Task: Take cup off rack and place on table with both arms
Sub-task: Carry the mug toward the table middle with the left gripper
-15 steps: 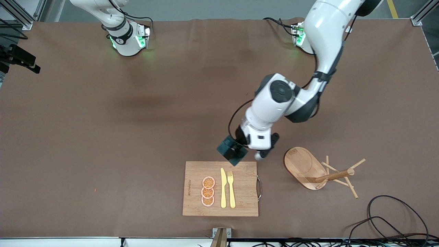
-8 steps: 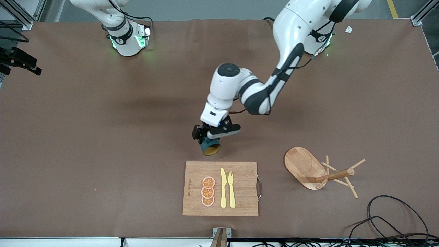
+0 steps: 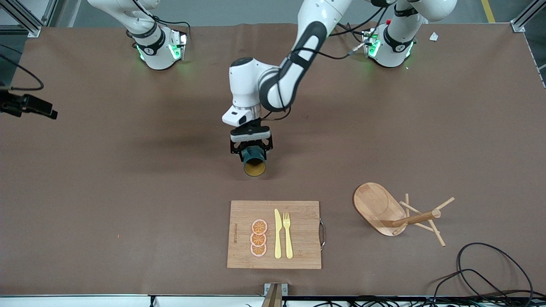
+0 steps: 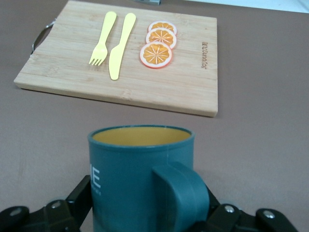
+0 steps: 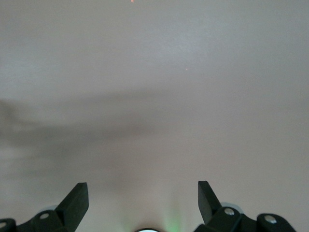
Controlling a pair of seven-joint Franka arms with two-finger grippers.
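The dark teal cup (image 3: 254, 164) is held in my left gripper (image 3: 251, 149) in the air over the bare middle of the brown table (image 3: 128, 192). It is tilted mouth up, and its tan inside faces the front camera. In the left wrist view the cup (image 4: 140, 183) fills the space between the black fingers (image 4: 79, 198), with its handle toward the camera. The wooden rack (image 3: 384, 209) stands upright on the table toward the left arm's end, with no cup on it. My right gripper (image 5: 142, 193) is open and empty above bare table near its own base.
A bamboo cutting board (image 3: 298, 251) with a yellow knife, a fork and three orange slices lies near the table's front edge; it also shows in the left wrist view (image 4: 63, 72). Black cables (image 3: 490, 273) coil at the front corner at the left arm's end.
My left gripper has carried the cup from above the cutting board's edge toward the middle of the table and the right arm's end. The rack has not moved.
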